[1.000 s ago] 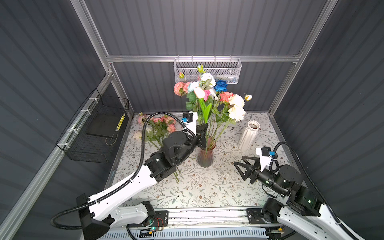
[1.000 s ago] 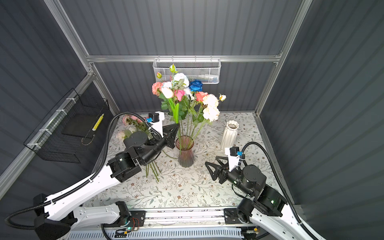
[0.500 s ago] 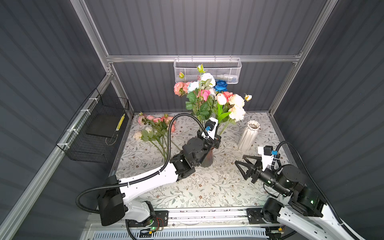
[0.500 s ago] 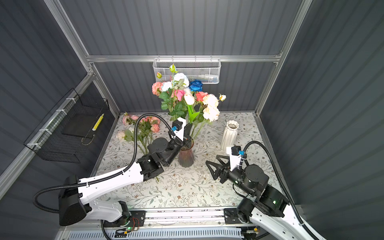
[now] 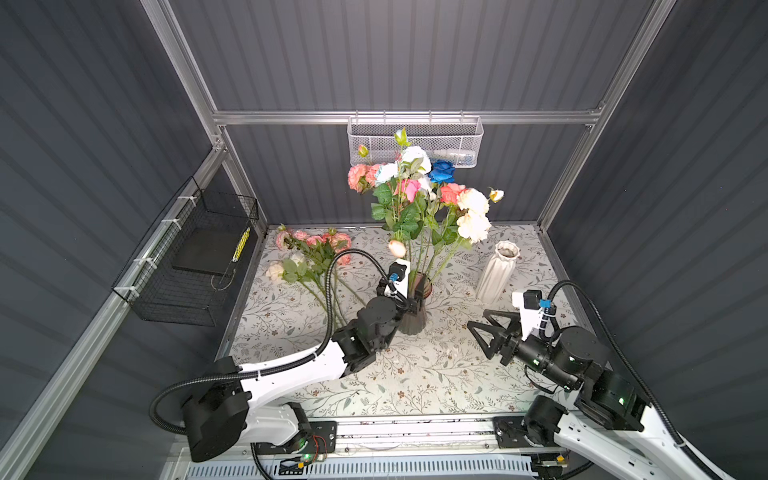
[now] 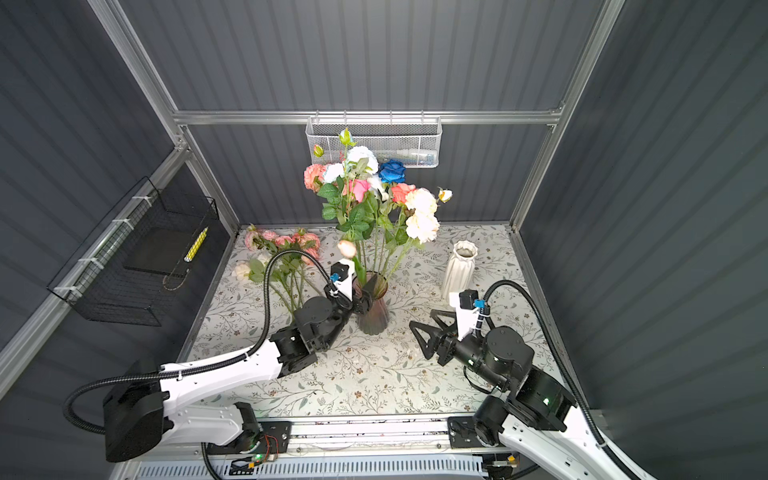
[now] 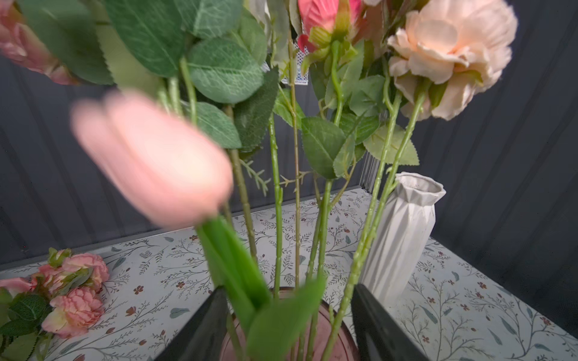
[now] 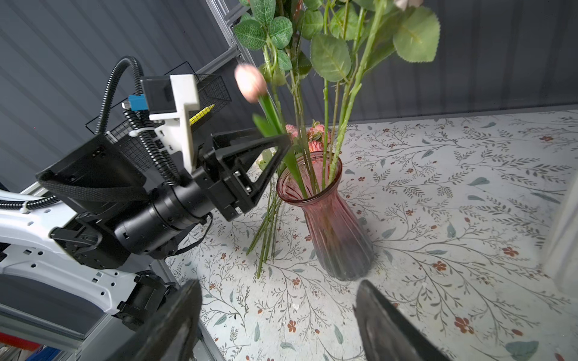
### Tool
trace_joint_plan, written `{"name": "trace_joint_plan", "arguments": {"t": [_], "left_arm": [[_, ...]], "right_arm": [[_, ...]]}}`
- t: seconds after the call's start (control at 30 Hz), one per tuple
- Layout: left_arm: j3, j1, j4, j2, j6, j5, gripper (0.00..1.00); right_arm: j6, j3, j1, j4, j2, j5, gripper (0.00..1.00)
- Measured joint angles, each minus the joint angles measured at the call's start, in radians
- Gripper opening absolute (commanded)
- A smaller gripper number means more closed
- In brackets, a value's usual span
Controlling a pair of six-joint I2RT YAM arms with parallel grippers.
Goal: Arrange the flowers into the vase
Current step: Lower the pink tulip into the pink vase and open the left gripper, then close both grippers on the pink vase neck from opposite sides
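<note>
Fingers [image 7: 200, 325] of your left gripper [image 7: 287, 287] had just sprung apart, leaving the pink tulip [image 7: 150, 156] standing in the vase [image 8: 328, 218] (right gripper [image 8: 278, 283] gaped, idle).

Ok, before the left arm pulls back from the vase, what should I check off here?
1. Stem of the pink tulip inside the ribbed pink glass vase: ok.
2. The left gripper open, fingers on either side of the stem: ok.
3. Fingers clear of the tulip's leaf: cannot tell.
4. Vase upright on the floral mat: ok.
5. The right gripper open, apart from the vase: ok.
6. All flowers arranged: not ok, a bunch of pink flowers lies on the mat.
</note>
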Motion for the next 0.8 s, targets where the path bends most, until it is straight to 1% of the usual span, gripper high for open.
{"name": "trace_joint_plan", "arguments": {"t": [0.1,0.23,0.37,0.43,0.5,0.6,0.73,0.8], "left_arm": [[-0.040,0.000,0.000,-0.111,-0.052,0.009,0.69],[-0.042,0.000,-0.012,-0.226,-0.109,0.057,0.69],[-0.041,-0.001,-0.068,-0.323,-0.153,0.112,0.70],[-0.039,-0.001,-0.114,-0.375,-0.173,0.119,0.70],[-0.034,-0.001,-0.180,-0.433,-0.196,0.108,0.70],[-0.033,-0.001,-0.291,-0.506,-0.233,0.058,0.72],[-0.057,-0.001,-0.449,-0.559,-0.290,-0.016,0.77],[-0.089,0.007,-0.513,-0.569,-0.317,-0.031,0.77]], "right_arm": [[0.002,-0.006,0.000,0.008,0.000,0.000,0.80],[0.018,-0.035,0.000,0.026,0.002,0.000,0.80],[0.035,-0.070,0.000,0.042,0.015,-0.003,0.80],[0.047,-0.089,0.000,0.053,0.023,-0.008,0.81],[0.060,-0.113,0.000,0.070,0.029,-0.012,0.81],[0.075,-0.148,0.000,0.095,0.036,-0.016,0.81],[0.092,-0.182,0.000,0.130,0.064,-0.026,0.82],[0.099,-0.195,0.000,0.156,0.088,-0.034,0.82]]}}
